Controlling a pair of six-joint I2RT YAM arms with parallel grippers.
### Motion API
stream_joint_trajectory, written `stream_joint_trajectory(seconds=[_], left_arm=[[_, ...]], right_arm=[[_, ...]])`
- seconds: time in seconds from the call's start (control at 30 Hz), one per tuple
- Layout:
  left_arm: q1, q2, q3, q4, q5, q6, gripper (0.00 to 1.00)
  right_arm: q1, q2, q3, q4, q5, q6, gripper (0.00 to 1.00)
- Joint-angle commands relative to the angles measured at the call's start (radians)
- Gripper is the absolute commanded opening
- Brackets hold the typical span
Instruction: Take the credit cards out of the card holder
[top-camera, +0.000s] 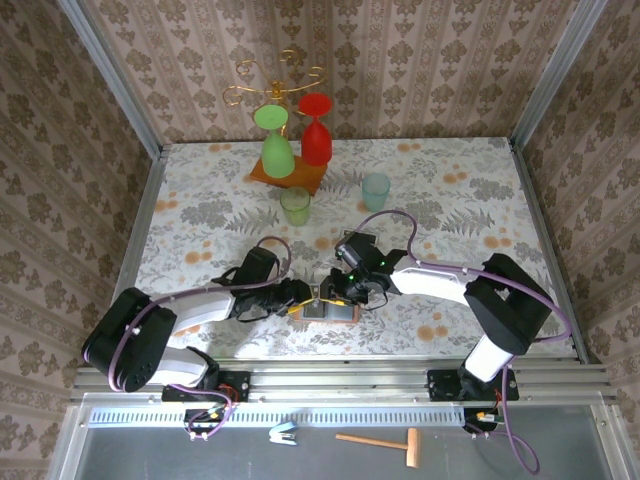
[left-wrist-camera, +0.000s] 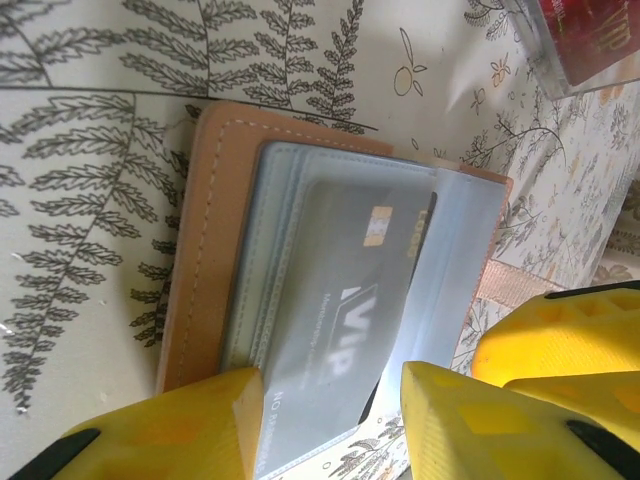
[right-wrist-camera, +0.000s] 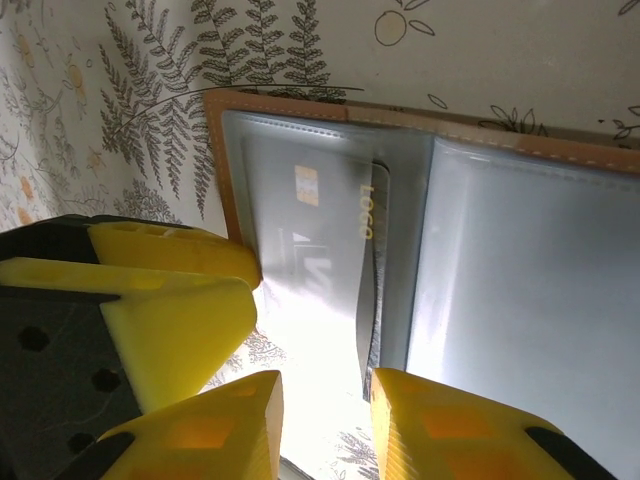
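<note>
The card holder lies open near the table's front edge, tan outside and grey-blue inside. A dark grey card marked VIP sits under a clear sleeve in one half, also seen in the right wrist view. My left gripper is open, its yellow fingers straddling the sleeve's near end. My right gripper is open too, over the same half's near edge from the other side; one of its fingers stands beside the holder. Both meet over the holder.
A red flat piece with a pale border lies just past the holder. Far back stand a wooden base with a gold rack, a green glass and a red glass; a green cup and a teal cup sit mid-table.
</note>
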Motion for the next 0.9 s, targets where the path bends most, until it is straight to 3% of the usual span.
stream_joint_trajectory(seconds=[0.0,0.4,0.57,0.87], left_arm=[[0.006,-0.012,-0.029,-0.002,0.004,-0.006,0.42],[0.008,-0.076,-0.017,-0.035,-0.003,-0.016,0.41],[0.017,-0.071,0.024,-0.097,-0.015,0.032,0.29],[0.040,-0.033,0.043,-0.162,-0.025,0.095,0.16]], right_arm=[[0.007,0.019,0.018,0.010,-0.014,0.011,0.29],[0.009,0.061,0.033,0.045,-0.040,0.021,0.28],[0.008,0.083,0.050,0.048,-0.047,0.018,0.27],[0.009,0.117,0.079,0.049,-0.052,0.017,0.27]])
